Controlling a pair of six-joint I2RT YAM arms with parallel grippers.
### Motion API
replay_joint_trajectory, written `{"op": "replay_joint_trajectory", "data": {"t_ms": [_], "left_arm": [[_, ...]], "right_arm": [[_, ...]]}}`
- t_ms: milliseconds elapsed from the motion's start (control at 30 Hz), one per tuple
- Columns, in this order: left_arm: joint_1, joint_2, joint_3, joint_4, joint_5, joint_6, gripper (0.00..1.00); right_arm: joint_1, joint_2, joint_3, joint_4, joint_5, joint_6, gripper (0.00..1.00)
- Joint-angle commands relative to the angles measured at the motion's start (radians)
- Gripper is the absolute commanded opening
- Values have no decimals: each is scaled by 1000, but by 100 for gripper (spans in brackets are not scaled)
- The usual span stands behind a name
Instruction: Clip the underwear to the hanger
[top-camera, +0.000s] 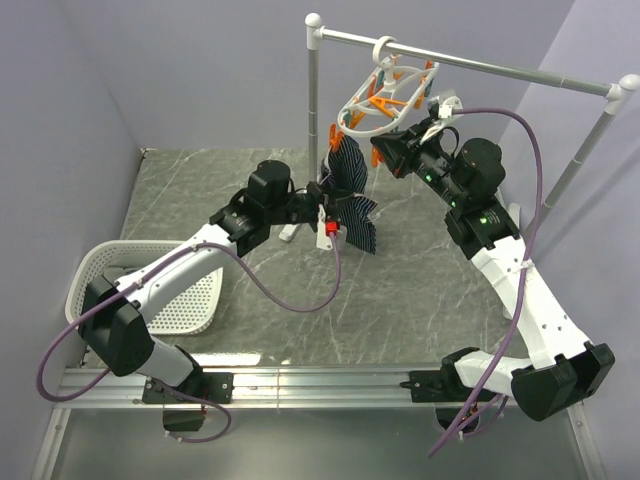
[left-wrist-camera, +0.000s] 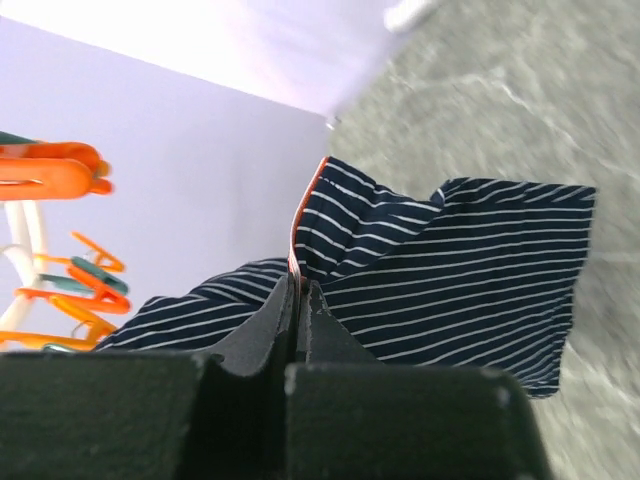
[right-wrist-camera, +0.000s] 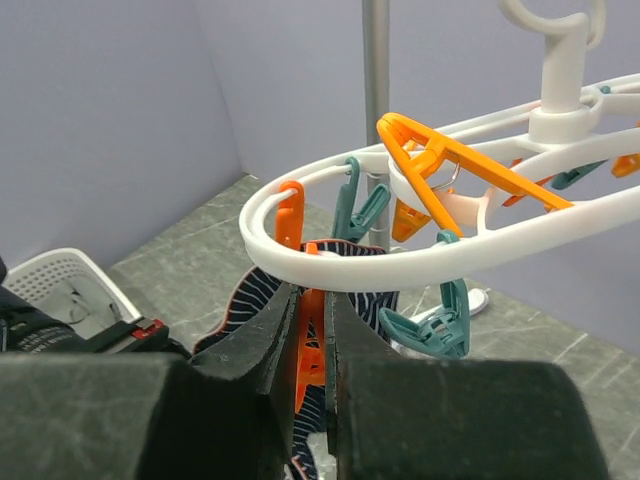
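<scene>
The underwear (top-camera: 352, 195), navy with thin stripes and orange-red trim, hangs in the air below the hanger. My left gripper (top-camera: 325, 205) is shut on its trimmed edge; the left wrist view shows the underwear (left-wrist-camera: 450, 270) spread past the closed fingers (left-wrist-camera: 262, 330). The white oval hanger (top-camera: 385, 95) hangs by its hook from the rail, with orange and teal pegs. My right gripper (top-camera: 383, 152) is shut on an orange peg (right-wrist-camera: 312, 335) under the hanger's ring (right-wrist-camera: 400, 265), squeezing it; the underwear (right-wrist-camera: 255, 285) sits just behind that peg.
The grey metal rail stand (top-camera: 314, 110) spans the back, its second post (top-camera: 590, 140) at the right. A white perforated basket (top-camera: 150, 290) lies at the left on the marbled table (top-camera: 420, 290). Purple cables loop from both arms.
</scene>
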Motion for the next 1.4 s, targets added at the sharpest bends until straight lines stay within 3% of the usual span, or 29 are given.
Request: {"op": "replay_joint_trajectory", "data": {"t_ms": [0,233,700,967,1367], "left_arm": [[1,-45,-45,315,66,-83,0],[3,-17,-49,492,39,-195,0],[13,6,-42,550,51,-222,0],[46,11,-27,559,97,-325,0],[82,21,-9,639,177,-517,0]], "right_arm": [[-2,-19,25,41,-32,46,0],[-8,-23,8,55,-66,53,0],[-28,-17,4,87,-97,108,0],[-107,-4,-35,202,-193,289,0],[-149,21,-68,331,-279,434,0]]}}
